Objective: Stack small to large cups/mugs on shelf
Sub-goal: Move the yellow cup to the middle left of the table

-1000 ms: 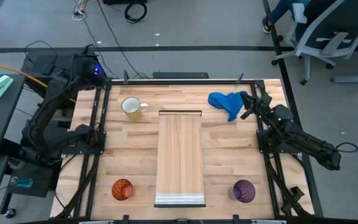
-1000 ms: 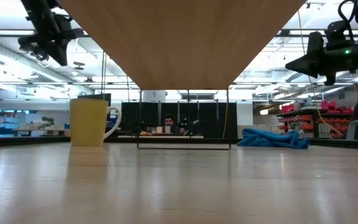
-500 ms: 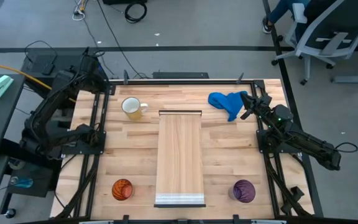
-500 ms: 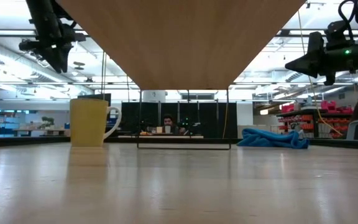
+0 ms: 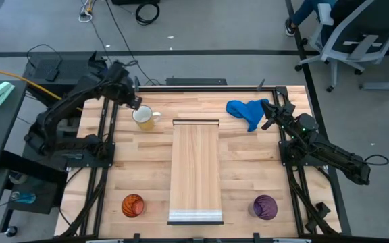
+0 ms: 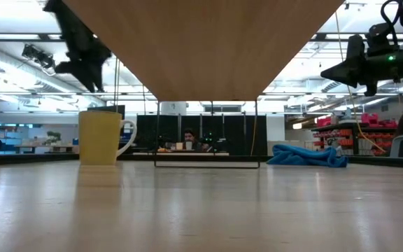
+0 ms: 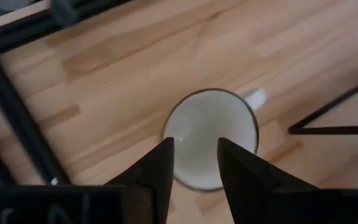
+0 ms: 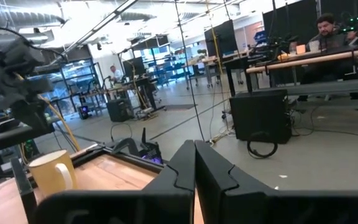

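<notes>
The yellow mug (image 5: 142, 117) stands upright on the table at the far left, its handle toward the shelf; it also shows in the left wrist view (image 7: 210, 146) and the low view (image 6: 102, 137). My left gripper (image 5: 132, 102) hovers above it, open, touching nothing, with a narrow gap between its fingers (image 7: 194, 146). The orange ribbed cup (image 5: 133, 205) stands near left, the purple ribbed cup (image 5: 265, 206) near right. The shelf (image 5: 196, 171) lies in the table's middle. My right gripper (image 5: 266, 124) waits shut at the far right, over the blue cloth's edge.
A blue cloth (image 5: 245, 111) lies crumpled at the far right of the table. Black frame rails (image 5: 107, 135) run along the table's left and right sides. People sit at desks in the room beyond.
My left gripper has swung from outside the table's far left corner toward the right and near side, and now hangs over the yellow mug, pointing down at it. The mug and the other things have stayed put.
</notes>
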You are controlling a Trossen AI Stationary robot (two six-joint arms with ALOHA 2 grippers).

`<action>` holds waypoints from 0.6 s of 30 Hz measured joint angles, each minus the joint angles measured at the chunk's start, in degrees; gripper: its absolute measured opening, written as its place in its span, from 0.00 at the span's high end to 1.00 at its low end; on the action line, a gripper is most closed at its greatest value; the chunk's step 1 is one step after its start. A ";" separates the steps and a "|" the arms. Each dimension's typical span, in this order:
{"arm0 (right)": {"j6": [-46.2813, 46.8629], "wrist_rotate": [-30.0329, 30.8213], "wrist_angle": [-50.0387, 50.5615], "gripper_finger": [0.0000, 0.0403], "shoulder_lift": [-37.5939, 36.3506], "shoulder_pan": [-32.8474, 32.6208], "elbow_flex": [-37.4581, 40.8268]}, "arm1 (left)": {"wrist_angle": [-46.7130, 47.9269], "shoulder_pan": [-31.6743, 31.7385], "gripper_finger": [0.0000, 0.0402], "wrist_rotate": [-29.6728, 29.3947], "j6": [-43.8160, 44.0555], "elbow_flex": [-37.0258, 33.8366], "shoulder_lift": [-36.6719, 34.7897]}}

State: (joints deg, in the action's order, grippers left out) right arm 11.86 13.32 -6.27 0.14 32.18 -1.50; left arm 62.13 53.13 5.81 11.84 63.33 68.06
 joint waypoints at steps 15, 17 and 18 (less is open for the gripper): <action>-0.35 -0.58 1.28 0.98 0.00 0.00 0.00 | 2.60 0.56 0.54 -2.86 -1.88 -0.02 11.83; -0.44 -0.58 1.67 0.98 0.00 0.00 0.00 | 2.52 0.79 0.53 -3.80 -1.88 -0.02 11.83; -0.44 -0.58 1.87 0.98 0.00 0.00 0.00 | 2.48 0.87 0.52 -4.77 -1.86 -0.02 11.83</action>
State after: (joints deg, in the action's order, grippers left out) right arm 11.42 12.73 -4.41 0.14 32.18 -1.50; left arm 64.61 54.00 1.04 9.98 63.31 79.90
